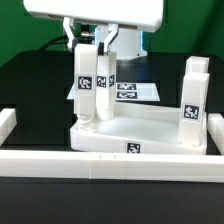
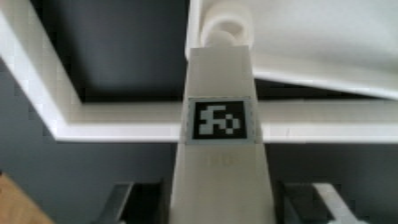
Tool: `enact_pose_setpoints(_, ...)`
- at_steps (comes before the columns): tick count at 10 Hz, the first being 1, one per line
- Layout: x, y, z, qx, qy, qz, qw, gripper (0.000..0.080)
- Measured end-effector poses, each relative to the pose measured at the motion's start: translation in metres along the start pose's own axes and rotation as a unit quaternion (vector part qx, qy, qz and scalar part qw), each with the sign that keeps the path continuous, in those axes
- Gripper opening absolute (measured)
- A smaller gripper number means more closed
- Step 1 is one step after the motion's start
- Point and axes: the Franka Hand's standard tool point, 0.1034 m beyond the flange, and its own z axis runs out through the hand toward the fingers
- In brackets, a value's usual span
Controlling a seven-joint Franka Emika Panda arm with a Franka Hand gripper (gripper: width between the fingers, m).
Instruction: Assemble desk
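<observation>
The white desk tabletop [image 1: 140, 132] lies flat near the front rail. My gripper [image 1: 88, 48] is shut on the top of an upright tagged leg block [image 1: 86, 85], whose lower end stands at the tabletop's left corner. A second leg [image 1: 105, 88] stands close beside it, on the exterior view's right. Another leg [image 1: 192, 100] stands upright at the tabletop's right corner. In the wrist view the held leg [image 2: 217, 130] runs away from the gripper [image 2: 222, 208] between both fingers [image 2: 329, 200], and its far end meets the tabletop's rim [image 2: 302, 60].
White border rails run along the front [image 1: 100, 160], the left [image 1: 6, 125] and the right [image 1: 214, 135]. The marker board [image 1: 138, 91] lies flat behind the tabletop. A rail corner [image 2: 107, 125] lies to the left of the held leg in the wrist view.
</observation>
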Motion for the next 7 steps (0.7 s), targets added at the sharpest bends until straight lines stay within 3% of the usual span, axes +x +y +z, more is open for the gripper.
enact_pose_setpoints(7,-0.0019,-0.0055,0.0018,0.005,-0.01,0.002,1.0,0.029)
